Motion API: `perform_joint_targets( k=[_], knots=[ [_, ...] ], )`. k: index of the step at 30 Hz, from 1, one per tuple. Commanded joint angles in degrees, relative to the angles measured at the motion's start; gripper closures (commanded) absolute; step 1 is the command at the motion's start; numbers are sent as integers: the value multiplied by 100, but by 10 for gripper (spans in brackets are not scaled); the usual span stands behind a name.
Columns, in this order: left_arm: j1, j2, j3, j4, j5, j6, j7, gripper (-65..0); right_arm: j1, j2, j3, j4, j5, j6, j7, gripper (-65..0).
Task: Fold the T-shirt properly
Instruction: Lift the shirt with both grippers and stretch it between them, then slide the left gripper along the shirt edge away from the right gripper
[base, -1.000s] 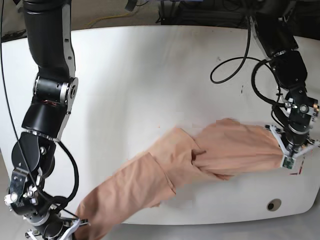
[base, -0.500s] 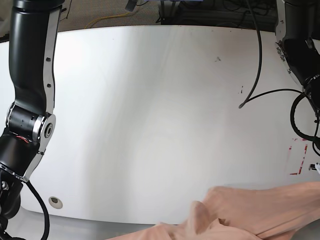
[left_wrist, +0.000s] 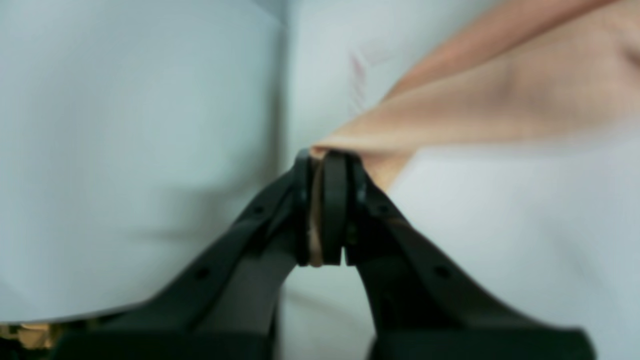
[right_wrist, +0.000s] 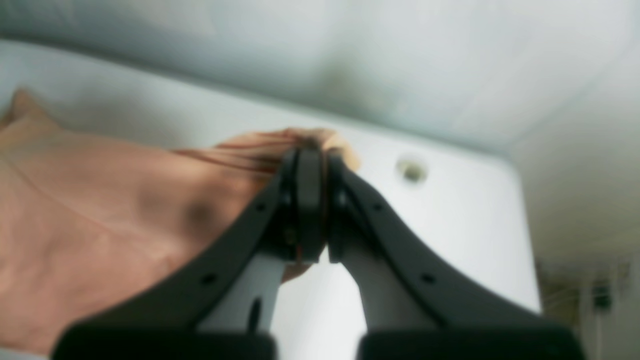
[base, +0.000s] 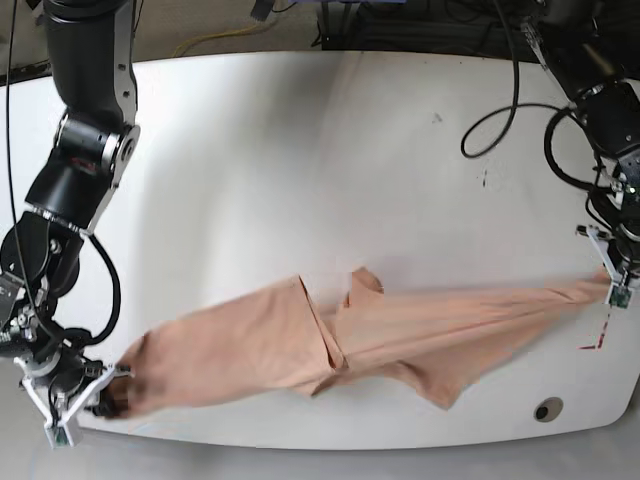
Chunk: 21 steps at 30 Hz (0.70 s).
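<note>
Left hand (left_wrist: 325, 210), seen close from its wrist camera: two black fingers pressed together on a thin fold of peach cloth, an edge of the shirt (left_wrist: 500, 105) caught between the pads. From the pinch the fabric fans away up and to the right, lifted off the white surface (left_wrist: 125, 150).

Right hand (right_wrist: 310, 210), from its own wrist camera: fingers likewise clamped tight on a bunched edge of the shirt (right_wrist: 125, 215), with gathered pleats at the fingertips. The cloth spreads away to the left and hangs above the surface (right_wrist: 450, 210), near a corner with a small round hole (right_wrist: 411, 170).

In the overhead view the right hand (base: 75, 395) is at the near left corner and the left hand (base: 612, 270) is at the far right edge, well apart. The shirt (base: 330, 345) is stretched between them as a long, narrow, twisted band across the front part of the surface (base: 300, 150), with a flap sticking up near the middle and a corner sagging toward the front edge.

Judging by how it drapes and wrinkles, the shirt is light, soft and limp. It will sag wherever it is unsupported and will not hold a crease unaided. Seams, hem or shoulders look like the best places to grip; a pinch of a single thin layer may slip.
</note>
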Motion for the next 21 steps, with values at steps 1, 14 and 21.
perform_joint_targets(
  k=[1, 14, 21],
  knots=[
    [309, -4, -146, 87, 97, 83, -371, -1, -330, 61, 305, 115, 213, -35, 156, 0],
    [2252, 172, -866, 87, -298, 74, -609, 0, -2660, -9, 1087, 185, 1400, -61, 156, 0],
    [3025, 181, -1165, 140, -878, 65, -609, -1, -3442, -45, 1131, 941, 1567, -88, 156, 0]
  ],
)
